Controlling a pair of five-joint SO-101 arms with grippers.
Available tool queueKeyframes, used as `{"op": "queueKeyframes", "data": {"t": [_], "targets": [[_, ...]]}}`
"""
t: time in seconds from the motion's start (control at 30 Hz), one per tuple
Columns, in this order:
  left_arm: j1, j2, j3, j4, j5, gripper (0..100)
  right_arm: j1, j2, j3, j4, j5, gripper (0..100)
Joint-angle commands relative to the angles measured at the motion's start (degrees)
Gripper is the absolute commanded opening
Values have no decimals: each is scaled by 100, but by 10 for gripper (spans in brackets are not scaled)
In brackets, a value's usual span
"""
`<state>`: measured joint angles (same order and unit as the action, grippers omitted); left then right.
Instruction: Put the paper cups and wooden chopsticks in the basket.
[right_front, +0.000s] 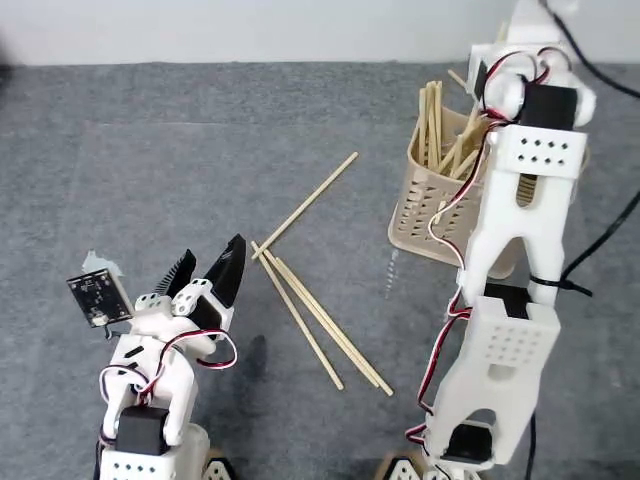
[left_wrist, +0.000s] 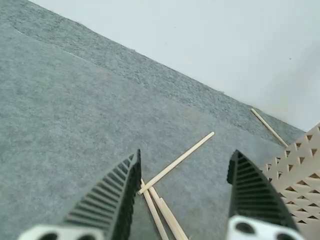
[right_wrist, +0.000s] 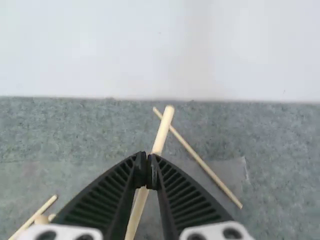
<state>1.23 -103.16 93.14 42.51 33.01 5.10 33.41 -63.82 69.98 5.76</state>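
Grey felt desk (right_front: 150, 180), white wall (right_wrist: 150, 45) behind it.

1. One beige lattice basket (right_front: 425, 215), upright on the right side of the desk. A bundle (right_front: 432, 125) of chopsticks stands in it, leaning on the rim.
2. Several loose chopsticks (right_front: 327, 322) lie flat mid-desk, close together and roughly parallel, between the two arms. One angled chopstick (right_front: 305, 206) runs away from them toward the basket, and its near end meets theirs.
3. One stray chopstick (right_wrist: 200, 160) lies on the felt near the wall, beyond the basket.
4. The left gripper (right_front: 215, 250) has its fingers spread wide. It hovers well above the felt, just short of the loose chopsticks, and grasps nothing.
5. The right gripper (right_wrist: 148, 172) has its fingers shut and holds nothing; a chopstick standing in the basket shows past the tips.

Handling, as a judgement: the chopsticks are light, stiff, thin and smooth. They are likely to roll on the felt or swivel in a pinch. Take one near its middle, with the fingers straddling it crosswise, starting with whichever lies on top where the ends meet.

Obscured: the right arm (right_front: 520, 200) covers much of the basket's mouth. Whether cups lie inside cannot be told. The lower end of the chopstick seen past the right gripper's tips is cut off behind the fingers.
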Motion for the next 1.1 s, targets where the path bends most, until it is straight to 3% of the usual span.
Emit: {"op": "queueKeyframes", "data": {"t": [0.0,0.2,1.07], "targets": [[-9,-88,-22,-141,-53,268,48,-66,-35,-145,79,9],[-9,-88,-22,-141,-53,268,48,-110,-62,171,79,90],[0,-88,-22,-141,-53,268,22,347,-378,224,62,53]]}}
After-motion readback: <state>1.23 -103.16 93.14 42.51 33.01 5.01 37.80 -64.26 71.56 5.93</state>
